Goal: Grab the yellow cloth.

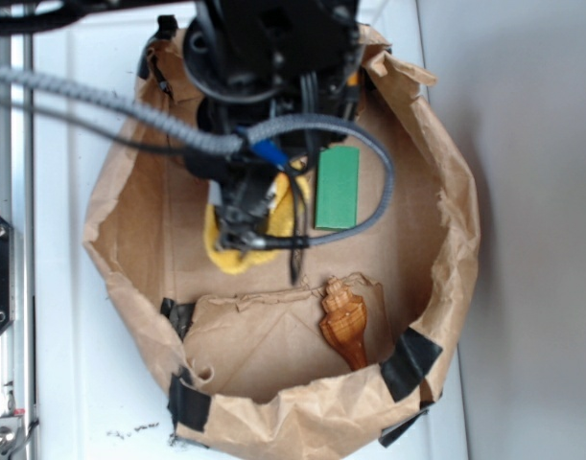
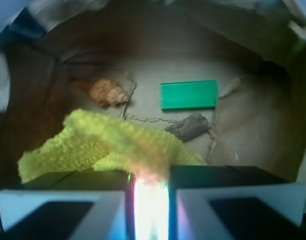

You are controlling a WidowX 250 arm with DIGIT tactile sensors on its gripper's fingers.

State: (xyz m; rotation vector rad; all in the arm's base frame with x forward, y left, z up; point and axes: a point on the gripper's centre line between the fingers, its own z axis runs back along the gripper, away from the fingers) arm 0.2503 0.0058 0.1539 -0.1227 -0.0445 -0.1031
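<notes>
Pinching the yellow cloth (image 2: 112,142) between two closed pads, the tool (image 2: 148,200) shows in the wrist view with only a narrow bright slit left between its fingers, and a ridge of the terry fabric running straight into that slit. Clamped on the cloth, then, by the look of it, with the rest of the rag spreading out to the left and forward in loose folds. Seen from the exterior camera, the tool (image 1: 246,233) points down over the cloth (image 1: 225,254), hiding most of it, only yellow edges peeking out beneath the black arm and grey cable. Just beyond the cloth, near but apart, a green block (image 2: 188,95) lies flat, and to the other side an orange-brown shell figure (image 2: 107,91) rests on the brown paper. All of it sits inside a crumpled paper bag (image 1: 446,240) with rolled-down walls patched with black tape, itself standing on a white worktop (image 1: 62,383). Judged from this: approach and closing done, grip apparently made; lifting the cloth clear of the bag floor probably remaining, since whether the fabric already hangs free cannot be told.
</notes>
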